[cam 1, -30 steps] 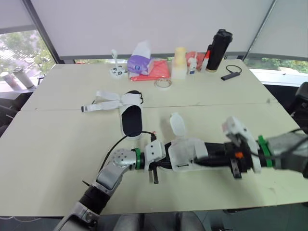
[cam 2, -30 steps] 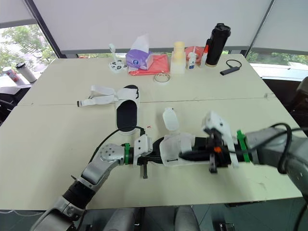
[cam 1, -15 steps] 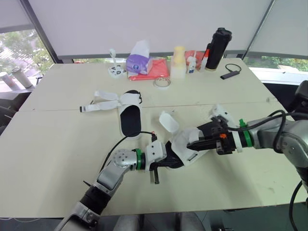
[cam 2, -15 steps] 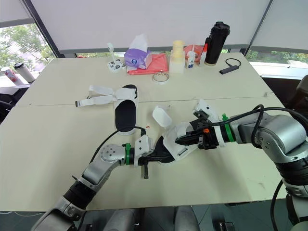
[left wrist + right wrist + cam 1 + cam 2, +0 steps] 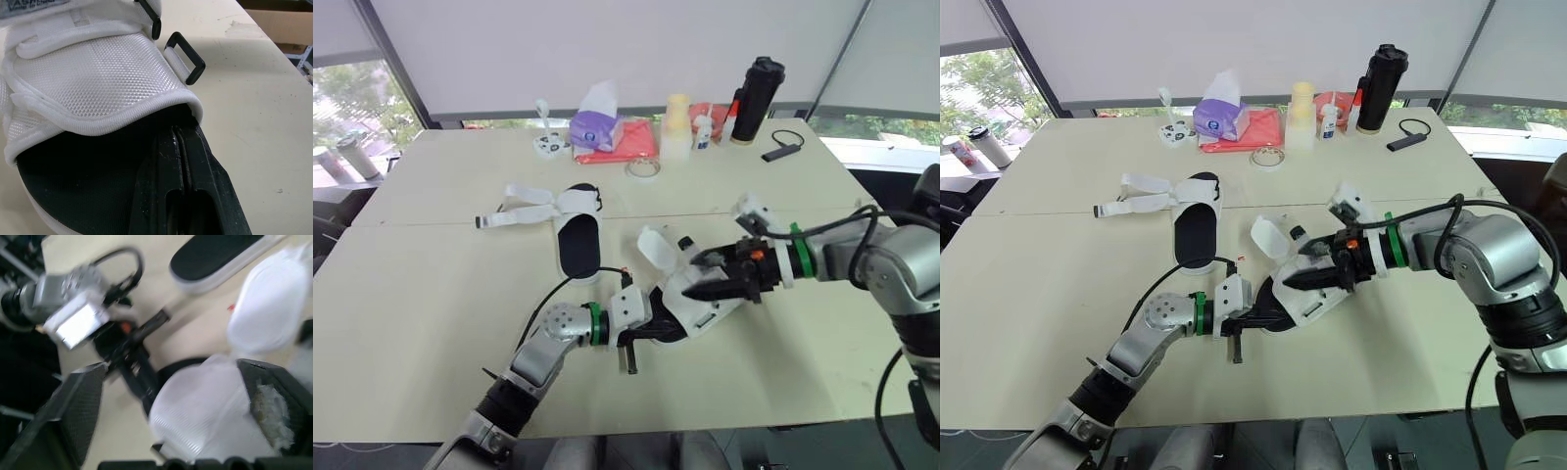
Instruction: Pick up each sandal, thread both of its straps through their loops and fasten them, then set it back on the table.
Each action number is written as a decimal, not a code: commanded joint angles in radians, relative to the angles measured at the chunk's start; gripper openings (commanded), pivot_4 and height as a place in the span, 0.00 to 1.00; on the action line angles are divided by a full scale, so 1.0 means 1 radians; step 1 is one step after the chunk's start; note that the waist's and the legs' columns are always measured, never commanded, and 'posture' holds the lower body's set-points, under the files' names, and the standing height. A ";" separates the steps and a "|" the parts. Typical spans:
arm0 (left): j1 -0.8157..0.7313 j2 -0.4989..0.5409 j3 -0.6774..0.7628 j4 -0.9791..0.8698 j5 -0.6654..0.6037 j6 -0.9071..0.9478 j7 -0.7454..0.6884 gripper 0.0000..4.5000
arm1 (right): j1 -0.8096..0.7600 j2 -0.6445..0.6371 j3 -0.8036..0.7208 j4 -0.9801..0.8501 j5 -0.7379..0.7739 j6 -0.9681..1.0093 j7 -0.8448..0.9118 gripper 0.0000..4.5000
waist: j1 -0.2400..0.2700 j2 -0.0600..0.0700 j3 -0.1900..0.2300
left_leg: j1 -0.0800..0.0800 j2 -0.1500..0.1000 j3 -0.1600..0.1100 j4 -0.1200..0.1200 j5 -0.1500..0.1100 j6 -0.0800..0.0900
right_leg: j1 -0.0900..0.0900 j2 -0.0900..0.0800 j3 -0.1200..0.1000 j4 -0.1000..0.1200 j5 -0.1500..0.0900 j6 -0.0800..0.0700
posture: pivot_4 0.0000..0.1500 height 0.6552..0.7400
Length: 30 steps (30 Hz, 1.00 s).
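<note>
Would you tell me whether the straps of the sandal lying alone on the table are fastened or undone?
Undone: the sandal lies flat, its white straps spread out sideways onto the table instead of closing over it.

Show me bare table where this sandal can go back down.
Bare table lies right of the held sandal, toward the near edge, and on the left, in front of the second sandal. The far edge is crowded: tissue box, black bottle.

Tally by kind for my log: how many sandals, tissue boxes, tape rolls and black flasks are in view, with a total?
Sandals: 2, held sandal and loose sandal
Tissue box: 1
Tape roll: 1
Black flask: 1
Total: 5
</note>
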 commanded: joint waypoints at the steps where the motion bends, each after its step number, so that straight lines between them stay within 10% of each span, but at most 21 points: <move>1: 0.005 0.005 -0.002 0.005 0.012 0.002 0.001 0.00 | -0.046 0.026 -0.035 0.038 -0.042 -0.027 -0.027 0.98 | 0.000 0.000 0.000 | 0.000 -0.001 0.000 0.000 0.000 0.000 | 0.000 0.000 0.000 0.000 0.000 0.000 | 1.00 0.88; 30: -0.009 0.021 0.009 0.010 0.013 -0.007 -0.011 0.00 | 0.254 -0.081 -0.119 -0.077 -0.030 0.057 0.010 0.98 | -0.002 0.002 0.000 | 0.001 -0.001 0.001 0.001 0.000 0.000 | 0.000 0.000 0.001 0.002 0.000 0.000 | 1.00 0.88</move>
